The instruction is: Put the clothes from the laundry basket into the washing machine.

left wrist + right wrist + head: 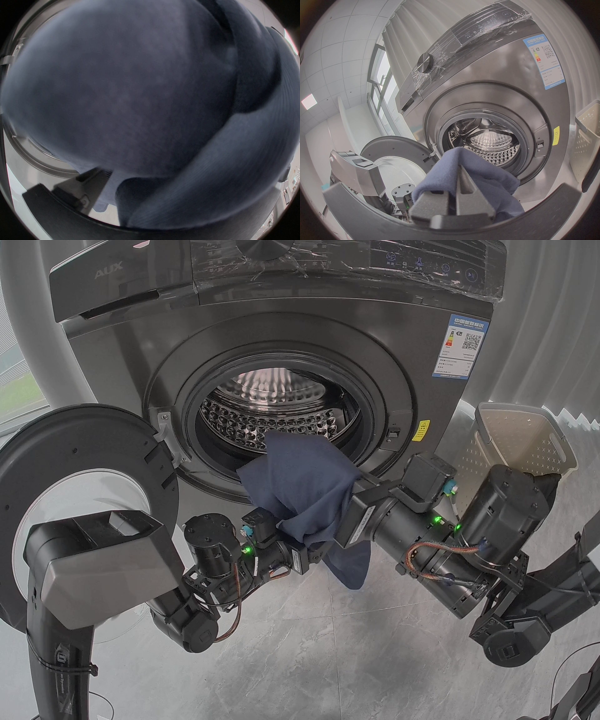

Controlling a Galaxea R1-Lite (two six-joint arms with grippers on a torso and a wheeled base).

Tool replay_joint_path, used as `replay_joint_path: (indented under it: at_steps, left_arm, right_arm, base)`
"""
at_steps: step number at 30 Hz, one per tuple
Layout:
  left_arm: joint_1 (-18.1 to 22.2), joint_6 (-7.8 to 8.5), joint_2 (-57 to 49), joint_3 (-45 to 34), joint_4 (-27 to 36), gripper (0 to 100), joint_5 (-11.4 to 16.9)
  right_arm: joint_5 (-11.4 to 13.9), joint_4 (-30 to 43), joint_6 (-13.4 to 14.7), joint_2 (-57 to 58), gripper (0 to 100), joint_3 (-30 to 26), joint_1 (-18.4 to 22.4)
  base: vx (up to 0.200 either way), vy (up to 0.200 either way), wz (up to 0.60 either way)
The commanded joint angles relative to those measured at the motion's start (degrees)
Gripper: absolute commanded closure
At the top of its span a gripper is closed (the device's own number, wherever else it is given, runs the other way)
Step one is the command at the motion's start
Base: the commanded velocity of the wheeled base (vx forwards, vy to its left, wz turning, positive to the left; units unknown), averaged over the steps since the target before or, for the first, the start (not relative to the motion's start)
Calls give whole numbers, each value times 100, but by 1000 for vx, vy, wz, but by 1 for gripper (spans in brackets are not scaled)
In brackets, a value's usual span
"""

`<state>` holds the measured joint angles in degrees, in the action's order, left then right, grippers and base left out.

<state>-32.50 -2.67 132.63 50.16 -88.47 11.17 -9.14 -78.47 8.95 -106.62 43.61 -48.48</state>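
Observation:
A navy blue garment [300, 484] hangs in front of the washing machine's open drum [275, 409], its top edge above the lower rim of the opening. My right gripper [455, 187] is shut on the garment [487, 175], with the cloth bunched around its fingers. The right wrist [381, 515] comes in from the right, level with the lower part of the opening. My left arm's wrist [275, 549] sits below and left of the cloth, and its gripper end is buried under the fabric. The garment [140, 93] covers the left wrist camera.
The round door [75, 446] stands swung open to the left, close to my left arm. A beige perforated laundry basket [525, 440] stands on the floor right of the machine, with something dark at its front edge [550, 484]. Grey tiled floor [350, 652] lies below.

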Motion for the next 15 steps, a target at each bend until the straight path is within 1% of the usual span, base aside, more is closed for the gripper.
replay_joint_path:
  at_steps: [1, 2, 3, 6, 7, 8, 10, 15]
  left_arm:
    - [16, -5, 114, 160, -4, 100, -53]
    - [16, -5, 114, 169, -4, 100, -62]
    - [7, -23, 149, 283, -4, 100, -150]
    - [-2, -146, 201, 477, -13, 100, -247]
    - [-2, -146, 201, 477, -13, 100, -247]
    - [-2, -208, 193, 573, -13, 100, -299]
    - [-2, -243, 166, 600, -13, 100, -352]
    - [-28, -216, 122, 433, -21, 100, -352]
  right_arm:
    - [-9, -10, 10, 10, 100, -1, -30]
    - [-9, -10, 10, 10, 100, -1, -39]
    - [-9, -19, 10, 18, 100, -1, -30]
    - [-9, -37, 46, 18, 100, -36, -30]
    - [-9, -37, 46, 18, 100, -36, -30]
    - [-9, -54, 46, 27, 100, -80, -30]
    - [-9, -54, 46, 80, 100, -115, -21]
    - [-9, -10, 46, 133, 100, -89, 85]
  base:
    - [0, 0, 0]
    - [0, 0, 0]
    - [0, 0, 0]
    - [0, 0, 0]
    - [0, 0, 0]
    - [0, 0, 0]
    - [0, 0, 0]
    - [0, 0, 0]
